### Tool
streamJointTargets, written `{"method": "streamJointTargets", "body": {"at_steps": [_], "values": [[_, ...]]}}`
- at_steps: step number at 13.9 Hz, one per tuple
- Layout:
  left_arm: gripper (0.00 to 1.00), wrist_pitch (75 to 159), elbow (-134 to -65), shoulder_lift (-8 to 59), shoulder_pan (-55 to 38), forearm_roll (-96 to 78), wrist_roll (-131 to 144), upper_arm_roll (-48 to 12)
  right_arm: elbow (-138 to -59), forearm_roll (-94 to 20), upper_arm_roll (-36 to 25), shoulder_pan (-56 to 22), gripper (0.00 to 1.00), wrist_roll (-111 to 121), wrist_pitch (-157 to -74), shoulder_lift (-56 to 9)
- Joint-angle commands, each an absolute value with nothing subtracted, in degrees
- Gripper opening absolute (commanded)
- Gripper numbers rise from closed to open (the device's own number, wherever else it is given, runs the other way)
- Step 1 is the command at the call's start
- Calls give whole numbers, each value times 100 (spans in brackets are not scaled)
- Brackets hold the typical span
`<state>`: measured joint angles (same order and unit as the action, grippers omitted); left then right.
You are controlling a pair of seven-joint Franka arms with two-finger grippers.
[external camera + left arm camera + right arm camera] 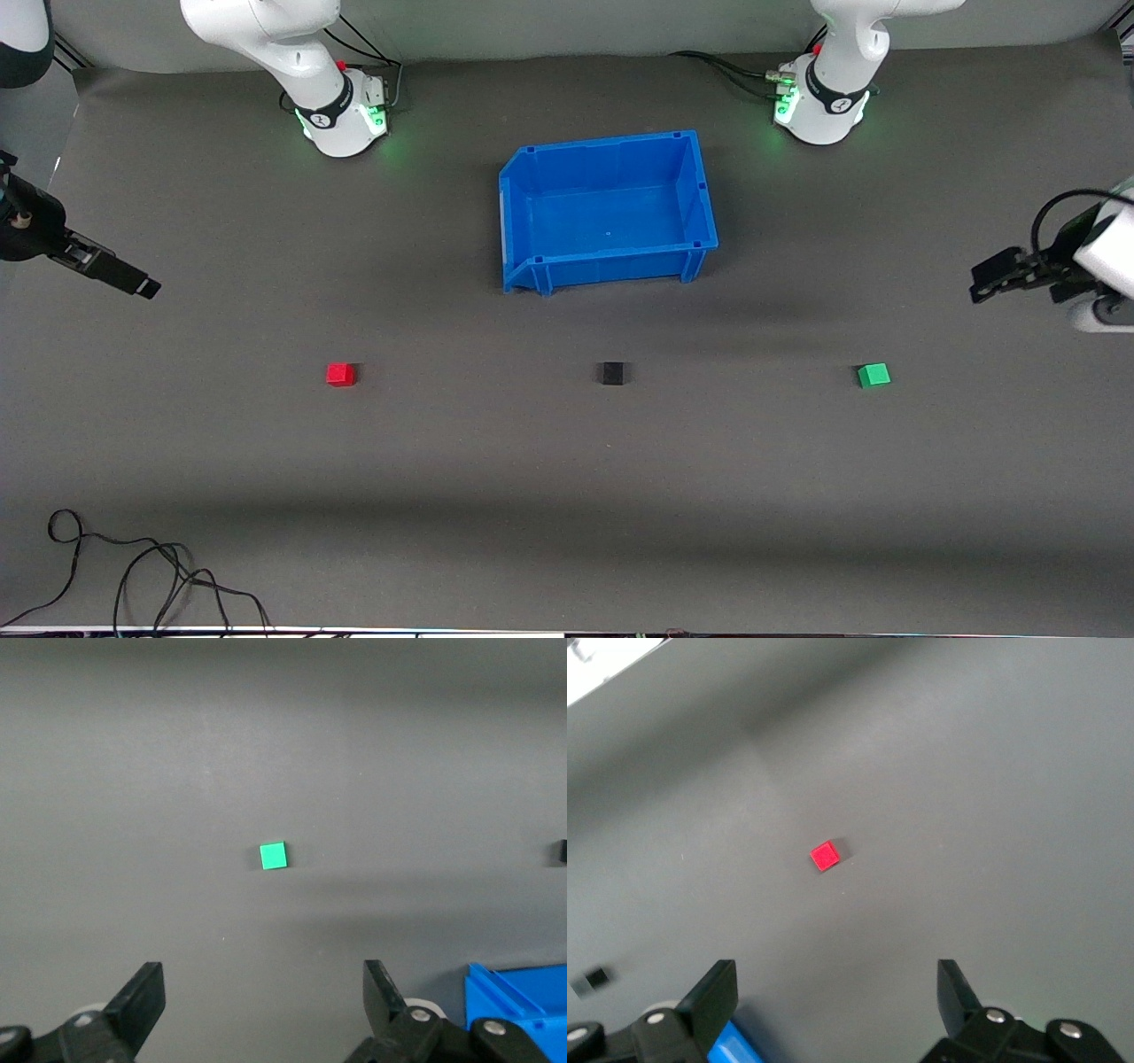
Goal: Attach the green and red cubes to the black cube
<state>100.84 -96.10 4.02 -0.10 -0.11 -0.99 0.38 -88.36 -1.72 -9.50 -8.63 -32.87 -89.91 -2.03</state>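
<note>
My left end effector (264,1001) hangs over the counter (567,496) at my left arm's end, fingers apart, empty. My right end effector (837,997) hangs over the other end, also spread and empty. The red cube (340,374), black cube (613,373) and green cube (873,375) lie well apart in a row, nearer the front camera than the blue bin (523,190).

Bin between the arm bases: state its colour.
The bin is bright blue all over, shown best in the front view.
</note>
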Motion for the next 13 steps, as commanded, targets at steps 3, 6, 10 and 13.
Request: {"method": "streamJointTargets", "body": {"at_steps": [3,6,10,13], "values": [[99,10898,-10380,658,9,-70,-115,88,-8710,-378,-1028,-861,100,-4734,-8930,-447],[99,11012,-10345,1184,114,-184,-88,97,-8736,-597,-1028,-870,100,-5561,-8965,-711],[99,11986,-10424,1896,9,-229,26,97,-9235,-1229,-1081,-809,100,-5799,-9419,-1019],[92,12505,-10415,2328,-26,-211,-53,97,-10297,-1607,-1107,-852,100,-5906,-10674,-1002]]}}
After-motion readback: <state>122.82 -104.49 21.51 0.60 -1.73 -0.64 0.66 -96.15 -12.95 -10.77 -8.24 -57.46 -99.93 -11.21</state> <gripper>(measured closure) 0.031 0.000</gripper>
